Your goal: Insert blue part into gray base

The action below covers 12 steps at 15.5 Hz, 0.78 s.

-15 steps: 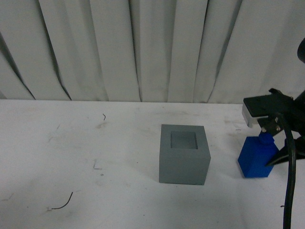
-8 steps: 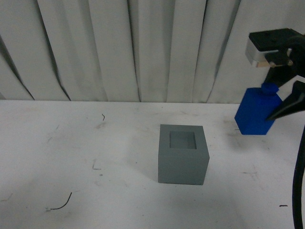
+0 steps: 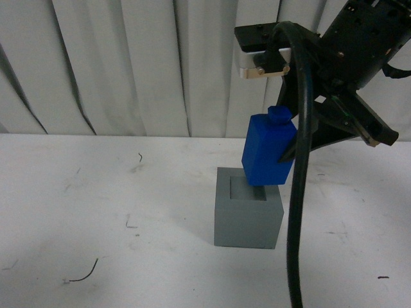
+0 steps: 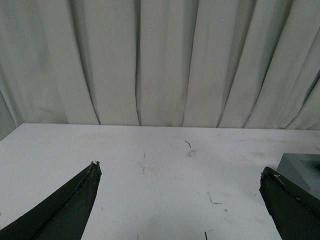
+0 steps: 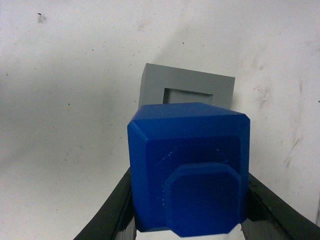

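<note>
1. The right tool (image 3: 282,144) is closed on the blue part (image 3: 268,151), with one finger on each of two opposite flat sides. The small knob on top of the part is free.
2. The blue part hangs in the air over the gray base (image 3: 247,221), well above the surface (image 3: 96,212). In the front view it is tilted, and its lowest corner is over the square recess. I cannot tell if this corner already touches the base.
3. In the right wrist view the recess shows beyond the part and not straight under it, so I judge that the part is not yet lined up.
4. The left tool (image 4: 180,170) is wide open and holds nothing. A corner of the gray base shows beside one of its fingers.
5. Handling, as I judge it: the part looks stiff and solid, probably light, with smooth faces. It will not bend, but it could slip or turn between the fingers if it pushes against the rim of the recess.
6. The flat sides are the good place to hold, as now; the knob looks too small for a safe grip.
7. The recess seems only a little wider than the part, so the part should be made upright and square before it goes down.
8. The base is not fixed by anything I can see, so a side push may slide it.
</note>
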Each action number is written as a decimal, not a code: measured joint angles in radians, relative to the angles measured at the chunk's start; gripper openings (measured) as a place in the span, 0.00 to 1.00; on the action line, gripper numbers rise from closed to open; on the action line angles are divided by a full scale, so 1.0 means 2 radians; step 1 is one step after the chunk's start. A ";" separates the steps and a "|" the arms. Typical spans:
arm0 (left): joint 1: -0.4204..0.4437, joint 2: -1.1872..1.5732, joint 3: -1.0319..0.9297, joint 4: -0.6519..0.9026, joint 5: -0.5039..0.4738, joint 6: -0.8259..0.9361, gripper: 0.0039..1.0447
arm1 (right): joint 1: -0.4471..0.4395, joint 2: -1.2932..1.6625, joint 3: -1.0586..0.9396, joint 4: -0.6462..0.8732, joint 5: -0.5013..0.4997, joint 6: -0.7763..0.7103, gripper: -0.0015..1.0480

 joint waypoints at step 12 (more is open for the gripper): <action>0.000 0.000 0.000 0.000 0.000 0.000 0.94 | 0.002 0.042 0.015 0.026 0.014 0.054 0.45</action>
